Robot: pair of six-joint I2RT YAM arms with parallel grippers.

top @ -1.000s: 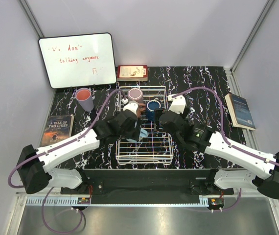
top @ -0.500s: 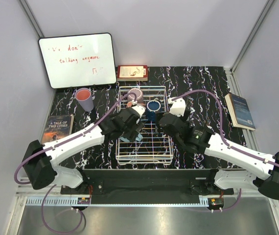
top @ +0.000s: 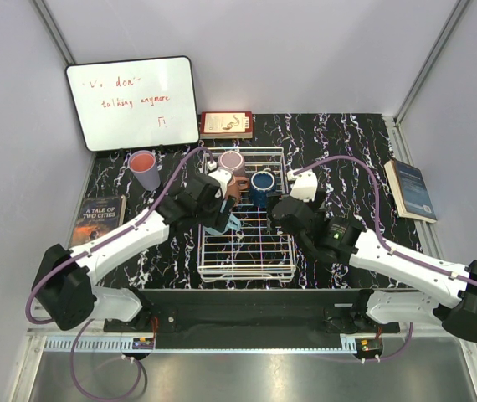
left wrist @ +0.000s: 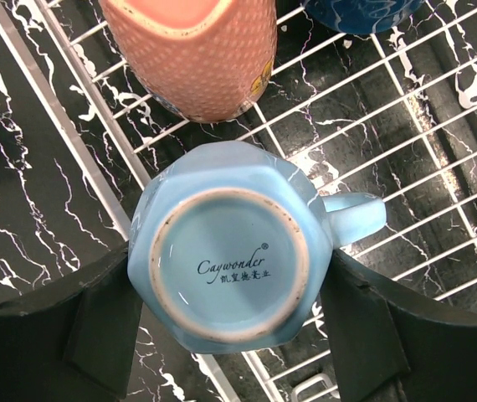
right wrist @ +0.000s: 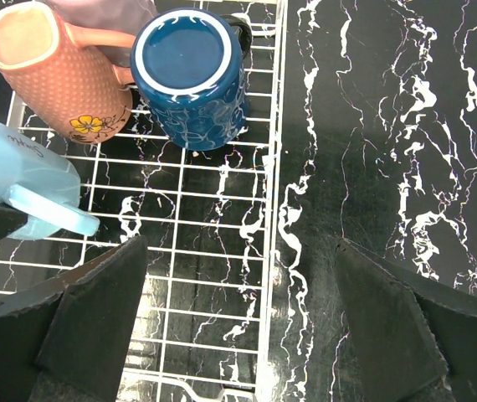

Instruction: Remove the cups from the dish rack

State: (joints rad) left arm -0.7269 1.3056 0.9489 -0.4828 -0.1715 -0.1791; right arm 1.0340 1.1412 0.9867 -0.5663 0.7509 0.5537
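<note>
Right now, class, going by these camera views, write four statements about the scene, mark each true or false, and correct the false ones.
1. The left claw grips a light blue mug. True.
2. The right claw holds the dark blue mug. False: it is open and empty; that mug sits in the dish rack.
3. The salmon pink cup stands inside the dish rack. False: it stands on the table, left of the dish rack.
4. The light blue mug's base bears printed lettering. True.
</note>
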